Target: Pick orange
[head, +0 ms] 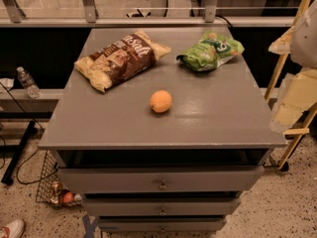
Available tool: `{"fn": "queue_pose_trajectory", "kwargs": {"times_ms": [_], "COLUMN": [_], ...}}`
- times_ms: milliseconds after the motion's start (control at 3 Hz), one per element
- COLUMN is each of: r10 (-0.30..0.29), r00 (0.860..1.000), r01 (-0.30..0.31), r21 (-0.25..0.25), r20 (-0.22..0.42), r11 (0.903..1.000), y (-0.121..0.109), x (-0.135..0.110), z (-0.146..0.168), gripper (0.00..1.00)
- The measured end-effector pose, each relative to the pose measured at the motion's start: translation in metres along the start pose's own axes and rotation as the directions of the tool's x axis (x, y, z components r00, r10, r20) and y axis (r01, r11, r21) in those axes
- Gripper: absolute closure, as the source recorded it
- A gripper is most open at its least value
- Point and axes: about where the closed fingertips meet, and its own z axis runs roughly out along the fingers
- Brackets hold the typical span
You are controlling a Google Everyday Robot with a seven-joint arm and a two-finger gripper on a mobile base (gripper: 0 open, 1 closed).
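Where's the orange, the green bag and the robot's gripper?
orange (161, 101), camera view, middle of the fruit.
green bag (210, 51), camera view, middle of the bag.
gripper (288, 109), camera view, pale part at the right edge.

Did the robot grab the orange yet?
Not yet. Nothing looks done: the orange sits untouched on the gray table. The gripper is off by the table's right edge, apart from the fruit. Reaching over, gripping and lifting are all left.
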Motion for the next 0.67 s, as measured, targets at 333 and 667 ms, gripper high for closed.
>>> {"fn": "queue_pose_trajectory", "kwargs": {"times_ms": [333, 667], "r10": [0.0, -0.065], "r00": [1.0, 0.997], "r01": [0.0, 0.066], "r21": [0.0, -0.02], "r20": [0.0, 0.047], "r11": [1.0, 0.9976], "y": [0.0, -0.008], "x": [0.0, -0.028], "z": [0.0, 0.013], "gripper": [0.0, 0.0]}}
